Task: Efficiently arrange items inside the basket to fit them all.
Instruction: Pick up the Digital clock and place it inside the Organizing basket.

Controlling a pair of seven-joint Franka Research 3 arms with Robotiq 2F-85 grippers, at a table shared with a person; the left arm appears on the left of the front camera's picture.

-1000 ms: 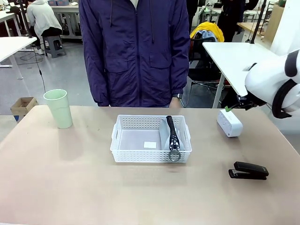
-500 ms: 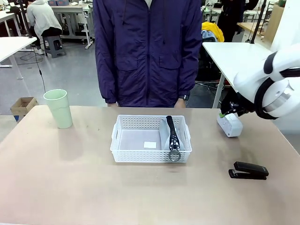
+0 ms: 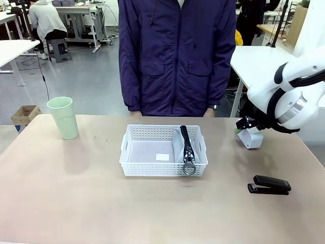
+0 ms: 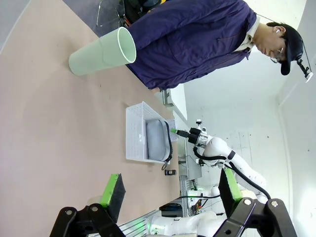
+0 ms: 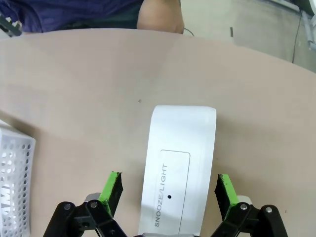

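Note:
The white basket (image 3: 152,133) sits mid-table with the grey zip pouch (image 3: 186,145) lying along its right side, metal ring at the near rim. The pale green cup (image 3: 64,117) stands upright at the far left. The white rounded box (image 3: 251,138) lies at the right, and the black stapler (image 3: 269,185) is nearer the front. My right gripper (image 5: 169,190) is open, its green pads on either side of the white box (image 5: 177,163). My left gripper (image 4: 170,190) is open above bare table, far from the cup (image 4: 101,53) and basket (image 4: 137,132).
A person in a dark blue jacket (image 3: 177,56) stands at the far edge behind the basket, a hand (image 5: 160,15) near the table's edge. The basket's left half holds just a small white label (image 3: 162,157). Bare tabletop lies left and in front of the basket.
My right arm has swung in and down until its open gripper straddles the white box. The person has stepped to the right. Basket, pouch, cup and stapler have not moved.

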